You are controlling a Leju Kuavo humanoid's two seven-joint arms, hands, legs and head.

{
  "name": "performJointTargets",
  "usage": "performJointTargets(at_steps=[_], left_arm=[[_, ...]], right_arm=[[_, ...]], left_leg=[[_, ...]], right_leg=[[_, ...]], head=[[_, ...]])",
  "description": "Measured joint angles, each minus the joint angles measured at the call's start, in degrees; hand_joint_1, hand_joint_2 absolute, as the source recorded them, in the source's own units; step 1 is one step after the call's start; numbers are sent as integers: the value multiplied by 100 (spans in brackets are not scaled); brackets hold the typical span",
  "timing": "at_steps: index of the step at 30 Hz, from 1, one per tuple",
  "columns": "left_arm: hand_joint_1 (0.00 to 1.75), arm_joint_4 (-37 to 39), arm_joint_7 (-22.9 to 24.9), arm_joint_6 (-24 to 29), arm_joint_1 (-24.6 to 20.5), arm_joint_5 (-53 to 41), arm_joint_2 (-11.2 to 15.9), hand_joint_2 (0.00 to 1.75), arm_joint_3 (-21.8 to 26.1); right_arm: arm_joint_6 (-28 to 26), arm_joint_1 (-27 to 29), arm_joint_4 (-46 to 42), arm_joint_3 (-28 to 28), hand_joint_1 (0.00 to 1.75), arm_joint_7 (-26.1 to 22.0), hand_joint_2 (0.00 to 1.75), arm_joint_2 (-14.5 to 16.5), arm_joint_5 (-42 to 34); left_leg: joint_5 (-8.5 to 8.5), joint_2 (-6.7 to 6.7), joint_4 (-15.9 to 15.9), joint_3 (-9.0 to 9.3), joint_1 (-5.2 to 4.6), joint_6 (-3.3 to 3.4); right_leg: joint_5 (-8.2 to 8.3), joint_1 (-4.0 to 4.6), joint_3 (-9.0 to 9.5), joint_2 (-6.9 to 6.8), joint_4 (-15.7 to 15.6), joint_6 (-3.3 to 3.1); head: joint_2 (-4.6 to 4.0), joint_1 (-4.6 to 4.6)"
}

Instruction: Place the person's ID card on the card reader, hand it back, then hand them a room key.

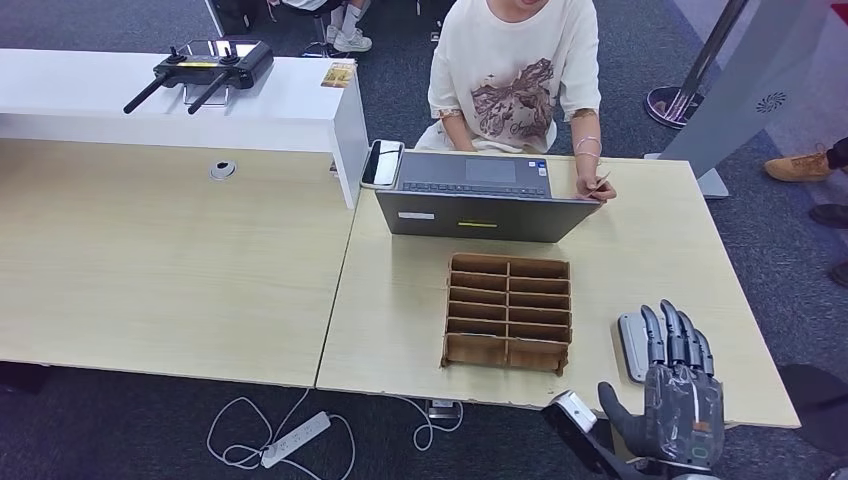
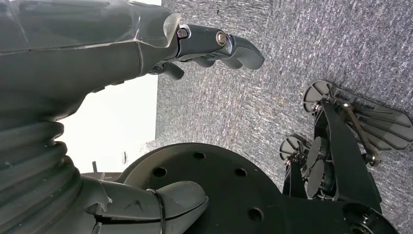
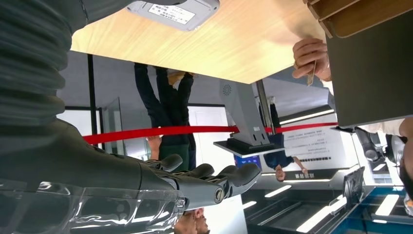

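Desk (image 1: 660,250): pale wood, carries the laptop and card reader.
Laptop (image 1: 480,205): at the desk's far side, before the person.
Card reader (image 1: 632,345): grey slab, long axis running away from the robot, on the desk's near right.
Right hand: empty, fingers spread.
Left hand (image 2: 214,46): hangs empty, fingers loosely apart.
ID card (image 1: 598,182): thin, small, pinched in the person's hand (image 1: 592,186) by the laptop's right corner, well beyond the right hand; direction unclear.

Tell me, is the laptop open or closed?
Open. In the head view the laptop sits on the table with its keyboard showing toward the person, its lid raised, the lid's back facing the robot.
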Motion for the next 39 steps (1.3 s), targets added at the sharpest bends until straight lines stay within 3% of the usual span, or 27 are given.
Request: performJointTargets(at_steps=[9,39], left_arm=[[0,-1,1,-2,0,4,0,175,0],[0,-1,2,-39,0,10,11,175,-2]], right_arm=[[267,4,0,4,0,17,175,-67,-115],[440,-368,393,263,0,-52,175,-416,-408]], left_leg=[[0,0,0,0,0,0],[0,0,0,0,0,0]], right_leg=[[0,0,0,0,0,0],[0,0,1,0,0,0]], head=[[0,0],[0,-1]])
